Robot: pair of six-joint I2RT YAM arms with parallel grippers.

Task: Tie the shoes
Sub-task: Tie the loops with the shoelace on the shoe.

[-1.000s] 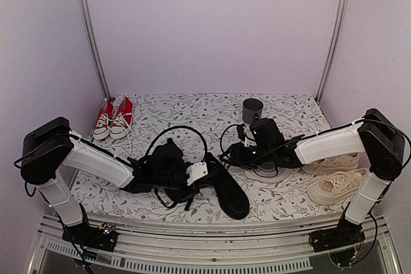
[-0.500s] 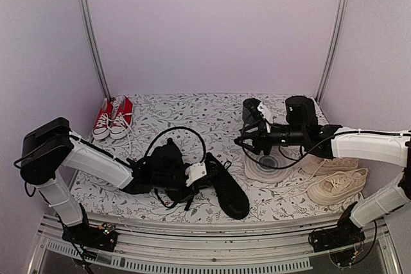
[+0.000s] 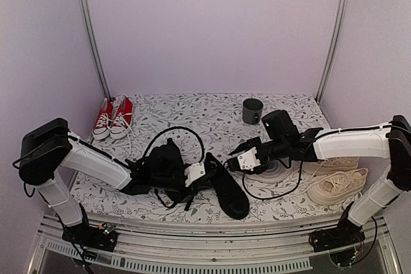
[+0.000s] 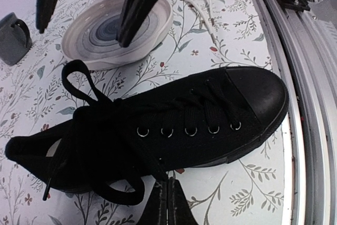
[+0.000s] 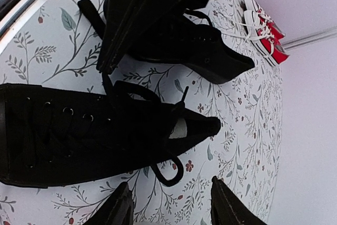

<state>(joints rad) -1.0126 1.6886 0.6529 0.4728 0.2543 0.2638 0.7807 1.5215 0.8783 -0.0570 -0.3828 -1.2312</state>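
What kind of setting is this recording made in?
Likely a lab test cell, not a home: plain walls with metal corner posts, a floral-covered table, and staged props such as black shoes and red sneakers.

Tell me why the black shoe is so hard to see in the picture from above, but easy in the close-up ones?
In the top external view the black shoe merges with the dark left hand and cables, showing little detail. The left wrist view is close and sharp: silver eyelets and laces stand out. In the right wrist view the hand's own fingers look fairly sharp at the bottom edge.
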